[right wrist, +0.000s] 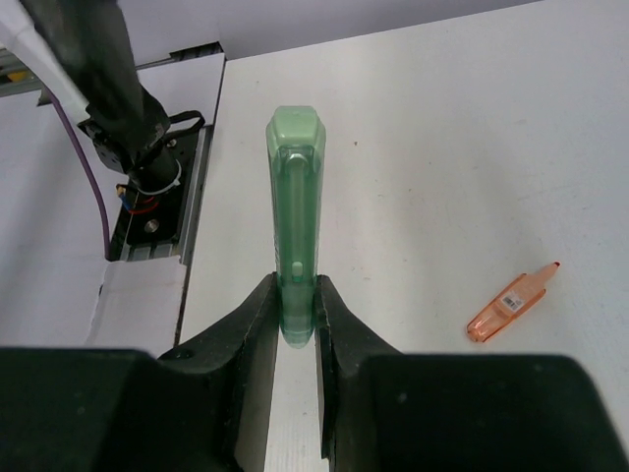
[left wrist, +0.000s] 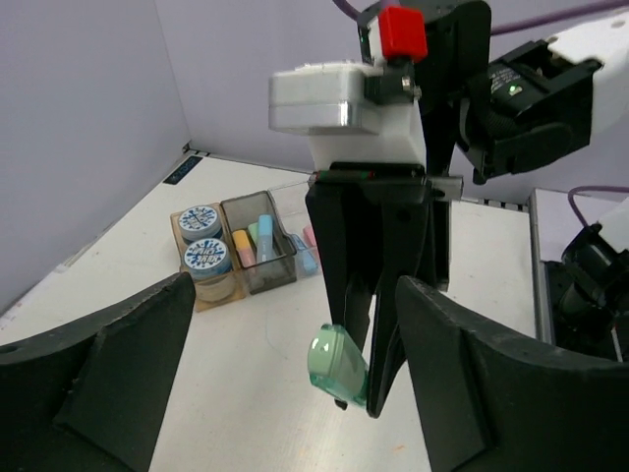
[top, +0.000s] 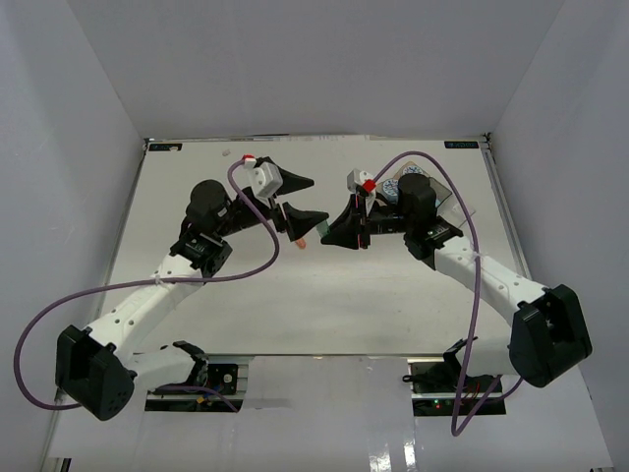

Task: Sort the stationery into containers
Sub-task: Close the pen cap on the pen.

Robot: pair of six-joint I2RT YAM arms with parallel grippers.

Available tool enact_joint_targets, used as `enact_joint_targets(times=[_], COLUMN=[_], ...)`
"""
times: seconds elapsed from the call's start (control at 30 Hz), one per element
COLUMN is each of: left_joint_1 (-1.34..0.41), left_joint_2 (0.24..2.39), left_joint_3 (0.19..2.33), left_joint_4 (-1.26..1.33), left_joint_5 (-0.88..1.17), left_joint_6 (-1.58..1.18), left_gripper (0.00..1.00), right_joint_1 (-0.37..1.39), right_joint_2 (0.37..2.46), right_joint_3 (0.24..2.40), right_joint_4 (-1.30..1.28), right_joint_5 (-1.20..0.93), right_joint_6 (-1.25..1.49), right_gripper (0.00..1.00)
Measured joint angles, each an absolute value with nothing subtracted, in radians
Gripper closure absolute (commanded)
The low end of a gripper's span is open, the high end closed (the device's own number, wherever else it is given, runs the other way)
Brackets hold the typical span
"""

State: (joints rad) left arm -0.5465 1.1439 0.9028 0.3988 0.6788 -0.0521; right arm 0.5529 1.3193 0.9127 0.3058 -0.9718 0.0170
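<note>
My right gripper [right wrist: 295, 317] is shut on a green pastel piece [right wrist: 295, 226] and holds it above the table; the left wrist view shows that piece's end [left wrist: 339, 366] between the right fingers. An orange piece [right wrist: 511, 303] lies on the table to its left in the top view [top: 302, 242]. My left gripper [left wrist: 295, 393] is open and empty, its jaws wide apart, facing the right gripper [top: 332, 234]. The joined trays [left wrist: 278, 273] sit beyond: two blue-and-white rolls [left wrist: 203, 236] in the amber one, several pastel pieces [left wrist: 257, 239] in the grey one.
In the top view the right arm [top: 418, 202] covers most of the trays [top: 444, 197] at the back right. White walls enclose the table on three sides. The left arm's base and purple cable [right wrist: 138, 147] show at the near edge.
</note>
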Motion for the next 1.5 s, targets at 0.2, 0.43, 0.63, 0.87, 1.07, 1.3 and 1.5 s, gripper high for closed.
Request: enact_joint_targets(times=[0.2, 0.43, 0.63, 0.87, 1.07, 1.3, 1.5], left_joint_1=[-0.521, -0.514, -0.514, -0.514, -0.515, -0.522, -0.526], left_joint_2=[1.159, 1.191, 1.254, 1.263, 1.279, 1.321, 1.336], left_joint_3=[1.067, 1.150, 1.206, 1.208, 1.214, 1.221, 1.221], left_joint_4=[0.161, -0.121, -0.243, -0.284, -0.284, -0.288, -0.293], left_joint_5=[0.698, 0.724, 0.793, 0.827, 0.852, 0.873, 0.887], left_joint_6=[-0.013, 0.161, 0.271, 0.408, 0.493, 0.524, 0.528], left_gripper=[0.26, 0.38, 0.41, 0.50, 0.55, 0.59, 0.67], right_joint_1=[0.550, 0.550, 0.550, 0.550, 0.550, 0.550, 0.550], right_joint_2=[1.333, 1.334, 1.346, 1.349, 1.365, 1.368, 1.373], right_joint_3=[0.949, 1.024, 1.093, 1.117, 1.143, 1.151, 1.158], right_joint_4=[0.168, -0.020, -0.137, -0.218, -0.277, -0.301, -0.315], right_joint_5=[-0.955, -0.863, -0.817, -0.790, -0.787, -0.788, -0.788], right_joint_6=[-0.128, -0.300, -0.389, -0.451, -0.483, -0.505, -0.506], right_gripper=[0.92, 0.92, 0.92, 0.92, 0.92, 0.92, 0.92])
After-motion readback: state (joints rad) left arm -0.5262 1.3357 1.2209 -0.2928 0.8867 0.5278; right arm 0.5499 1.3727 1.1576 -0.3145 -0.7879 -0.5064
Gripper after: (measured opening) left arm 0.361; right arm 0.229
